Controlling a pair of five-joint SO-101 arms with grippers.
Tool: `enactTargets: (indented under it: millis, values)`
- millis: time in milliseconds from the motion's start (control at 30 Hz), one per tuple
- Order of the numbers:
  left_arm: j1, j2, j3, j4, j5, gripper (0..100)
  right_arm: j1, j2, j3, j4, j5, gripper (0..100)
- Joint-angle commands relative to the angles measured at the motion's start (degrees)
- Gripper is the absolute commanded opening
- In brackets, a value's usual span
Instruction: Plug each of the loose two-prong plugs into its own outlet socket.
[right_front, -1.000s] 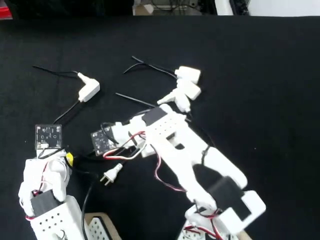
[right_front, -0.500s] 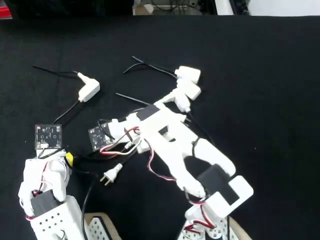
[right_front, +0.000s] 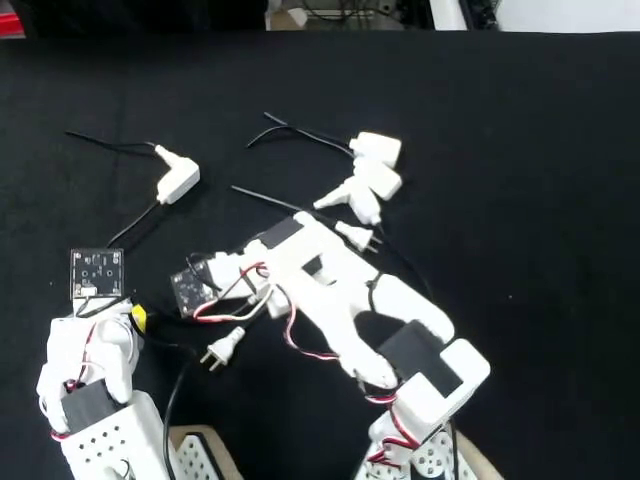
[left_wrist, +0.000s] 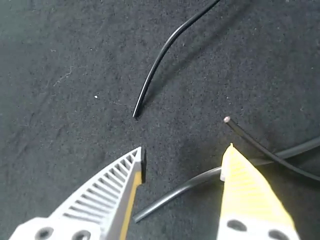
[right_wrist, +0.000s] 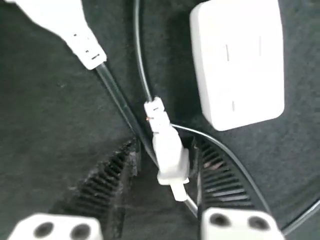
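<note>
Black cloth table (right_front: 540, 200), loose black cords (left_wrist: 152, 79), pale wall behind (right_front: 570, 14)

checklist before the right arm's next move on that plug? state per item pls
1. Right gripper open: ok, its jaws stand either side of the small plug.
2. Plug gripped: not ok, a gap shows on both sides of it.
3. Prongs facing the outlet block: not ok, they point back toward the wrist, away from the block.
4. Outlet slots free: ok, the slots show with nothing in them.
5. Cords clear of the jaws: not ok, a black cord runs between them beside the plug.
6. Left gripper out of the way: ok, it is open and empty over the cloth.
</note>
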Motion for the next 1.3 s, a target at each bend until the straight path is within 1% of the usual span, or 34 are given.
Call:
enactTargets:
  millis: [0,100,233,500,533,667,733,833,1000,1033,1100,1267]
  values:
    - [0.3,-0.5,0.1,-0.1,-0.4,26,-0.7,-0.7,-2.8,-1.1,0.3,16.2]
    - [0.3,-0.5,0.1,-0.1,-0.4,26,-0.9,-0.7,-3.0,-1.3,0.2,16.1]
    - [0.3,-0.5,0.1,-0.1,-0.4,26,-0.9,-0.4,-6.0,-0.9,-2.2,15.9]
    - [0.3,-0.5,0.1,0.0,-0.4,26,-2.4,-0.2,-5.0,-0.9,-2.3,15.7]
    - [0.3,-0.5,0.1,0.0,-0.4,26,-2.2,-0.2,-5.0,-0.9,-2.3,14.7]
    - [0.3,-0.5,0.1,0.0,-0.4,26,-2.0,-0.2,-4.9,-0.9,-2.3,5.6]
    - [0.3,-0.5,0.2,0.0,-0.5,26,-1.1,-0.1,-4.8,-0.9,-2.2,4.7]
    - [0.3,-0.5,0.2,0.0,-0.5,26,0.9,0.8,-4.8,-0.9,-2.2,7.6]
    - [0.3,-0.5,0.2,0.0,-0.5,26,1.1,2.9,-5.0,-1.0,-2.2,8.7]
    - [0.3,-0.5,0.2,0.0,-0.5,26,1.2,2.9,-5.0,-1.0,-2.2,7.4]
    - [0.3,-0.5,0.2,0.0,-0.5,26,1.7,2.1,-5.1,-1.0,-2.2,0.8]
    - [0.3,-0.5,0.3,0.0,-0.5,26,5.4,-3.7,-5.0,0.7,-3.0,1.2]
